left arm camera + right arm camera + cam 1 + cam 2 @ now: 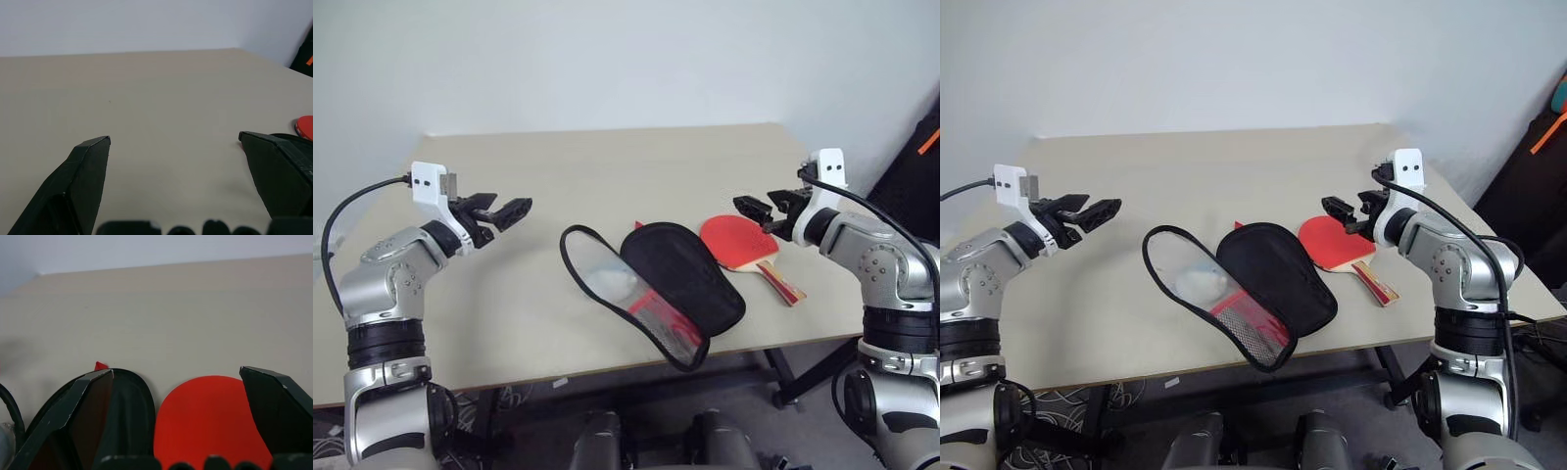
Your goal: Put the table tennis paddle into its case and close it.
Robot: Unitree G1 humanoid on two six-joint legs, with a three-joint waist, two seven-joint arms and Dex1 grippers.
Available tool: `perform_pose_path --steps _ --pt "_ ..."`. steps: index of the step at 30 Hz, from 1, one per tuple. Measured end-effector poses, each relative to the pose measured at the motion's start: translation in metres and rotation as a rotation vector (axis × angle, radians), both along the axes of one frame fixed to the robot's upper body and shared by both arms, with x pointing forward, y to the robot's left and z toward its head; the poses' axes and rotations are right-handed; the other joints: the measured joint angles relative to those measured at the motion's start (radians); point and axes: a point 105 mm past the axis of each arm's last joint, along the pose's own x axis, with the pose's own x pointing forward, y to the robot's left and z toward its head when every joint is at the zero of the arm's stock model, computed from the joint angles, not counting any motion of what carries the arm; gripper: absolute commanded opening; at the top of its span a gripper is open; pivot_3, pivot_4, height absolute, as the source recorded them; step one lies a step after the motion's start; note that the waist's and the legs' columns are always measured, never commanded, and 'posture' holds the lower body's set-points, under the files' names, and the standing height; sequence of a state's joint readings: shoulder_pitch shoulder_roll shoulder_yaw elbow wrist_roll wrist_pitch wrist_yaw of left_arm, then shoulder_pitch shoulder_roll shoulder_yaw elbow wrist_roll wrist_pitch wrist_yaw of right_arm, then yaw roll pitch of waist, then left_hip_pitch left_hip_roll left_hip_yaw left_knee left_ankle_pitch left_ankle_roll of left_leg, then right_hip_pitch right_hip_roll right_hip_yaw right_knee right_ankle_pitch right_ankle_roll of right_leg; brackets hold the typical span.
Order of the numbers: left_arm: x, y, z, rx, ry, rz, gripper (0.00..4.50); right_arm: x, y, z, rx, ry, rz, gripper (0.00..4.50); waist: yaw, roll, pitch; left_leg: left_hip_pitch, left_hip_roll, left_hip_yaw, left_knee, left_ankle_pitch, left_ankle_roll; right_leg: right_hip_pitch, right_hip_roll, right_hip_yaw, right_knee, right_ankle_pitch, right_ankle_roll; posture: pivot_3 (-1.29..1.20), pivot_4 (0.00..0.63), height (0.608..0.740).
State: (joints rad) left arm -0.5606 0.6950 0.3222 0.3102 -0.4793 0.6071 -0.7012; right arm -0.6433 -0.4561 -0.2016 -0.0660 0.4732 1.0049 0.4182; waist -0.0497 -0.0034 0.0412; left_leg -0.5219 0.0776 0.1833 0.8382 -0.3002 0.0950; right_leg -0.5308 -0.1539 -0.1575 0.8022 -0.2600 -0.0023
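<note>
Sitting nearest the table's front edge is the case (656,289), unzipped and flopped open: the black half leans toward the right, and the other half, with a black zipper edge, a pale lining and some red and mesh showing, lies flat to its left. Just past it on the right lies the table tennis paddle (741,245), red face up, wooden striped handle pointing toward the front right corner. Its blade looks like it's touching or slightly tucked under the black flap, though I honestly can't tell which.

Right gripper (766,209) hangs in the air just above the paddle's blade, fingers spread wide with nothing between them. Over on the other side, the left gripper (497,211) hovers above bare tan table (607,162), well apart from the case, jaws also wide apart and empty. Beyond the table is a plain pale wall (607,59).
</note>
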Motion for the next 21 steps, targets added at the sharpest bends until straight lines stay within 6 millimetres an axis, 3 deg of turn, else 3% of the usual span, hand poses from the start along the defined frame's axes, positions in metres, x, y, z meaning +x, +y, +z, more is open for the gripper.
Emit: perform_pose_path --steps 8,13,21 --pt "0.012 -0.01 -0.011 -0.038 0.033 -0.034 4.48 -0.013 -0.007 -0.011 -0.012 0.023 -0.012 4.5 0.0 0.0 0.0 0.0 0.0 0.0 0.0 0.0 0.0 0.0 0.0 0.0 0.0 0.0 0.0 0.0 0.0 0.654" --pt "0.016 -0.015 0.013 -0.057 -0.034 -0.088 4.48 -0.023 -0.01 -0.011 -0.042 0.022 0.0 4.5 -0.001 0.0 0.0 0.0 0.0 0.0 0.0 0.0 0.0 0.0 0.0 0.0 -0.001 0.0 0.0 0.0 0.0 0.654" --pt "0.006 -0.007 0.03 -0.075 -0.088 -0.158 4.48 -0.042 -0.031 -0.044 -0.156 0.149 0.014 4.5 0.001 -0.001 0.0 0.0 0.0 -0.001 0.0 0.0 0.0 0.0 -0.001 -0.001 -0.001 -0.001 -0.002 0.0 0.0 0.654"
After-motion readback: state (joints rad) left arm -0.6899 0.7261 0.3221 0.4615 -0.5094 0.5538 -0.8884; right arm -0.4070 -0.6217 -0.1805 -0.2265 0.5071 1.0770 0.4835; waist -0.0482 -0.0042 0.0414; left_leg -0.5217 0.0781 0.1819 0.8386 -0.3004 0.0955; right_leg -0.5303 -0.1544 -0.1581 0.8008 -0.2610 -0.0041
